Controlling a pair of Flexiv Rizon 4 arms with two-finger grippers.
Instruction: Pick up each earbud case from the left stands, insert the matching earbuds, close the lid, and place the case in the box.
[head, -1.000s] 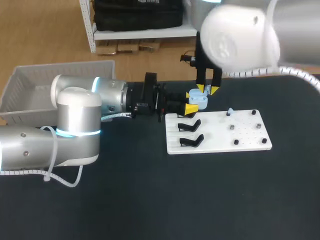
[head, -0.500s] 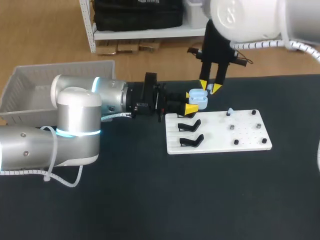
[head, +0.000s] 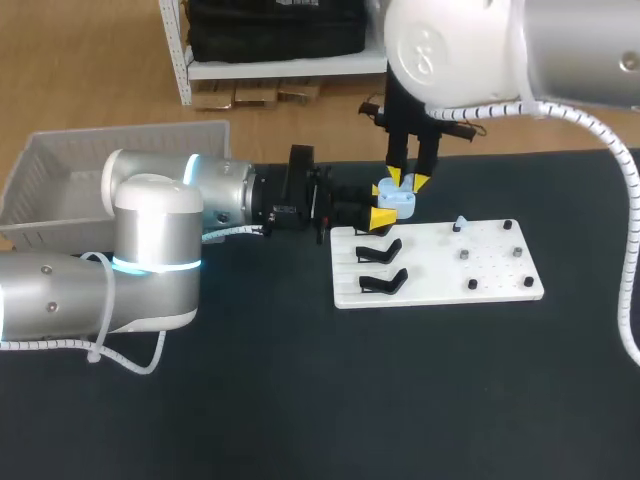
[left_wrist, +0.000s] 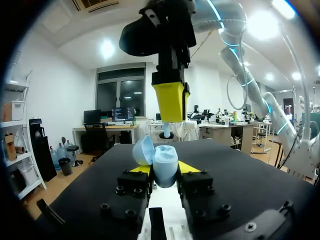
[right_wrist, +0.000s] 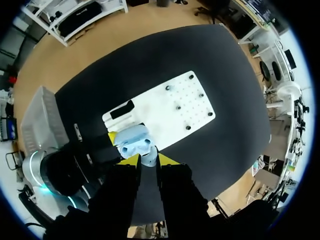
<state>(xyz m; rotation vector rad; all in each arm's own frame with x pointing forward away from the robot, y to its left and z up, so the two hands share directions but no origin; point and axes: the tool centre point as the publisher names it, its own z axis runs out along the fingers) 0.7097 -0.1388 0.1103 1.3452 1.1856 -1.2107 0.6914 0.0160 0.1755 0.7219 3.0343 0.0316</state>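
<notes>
- A black table (head: 300, 400) stands on a light wooden floor (head: 80, 70).
- Behind it, a white shelf unit (head: 185, 60) carries a black bag (head: 275, 25), with flat cardboard boxes (head: 255, 95) on the floor beneath.
- In the left wrist view the walls (left_wrist: 50, 85) are white, with a dark window (left_wrist: 120, 95) at the far end.
- Round ceiling lights (left_wrist: 106, 48) glow overhead.
- A desk (left_wrist: 82, 130) with monitors (left_wrist: 122, 114) and an office chair (left_wrist: 96, 135) stand below the window.

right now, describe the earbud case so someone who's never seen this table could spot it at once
On the black table lies a white board; at its far left corner is my left pincer. Its yellow tips clamp the earbud case, right pincer holding an earbud just above. It is the only pale blue shell with an open lid; the stands beside it are black.
</notes>
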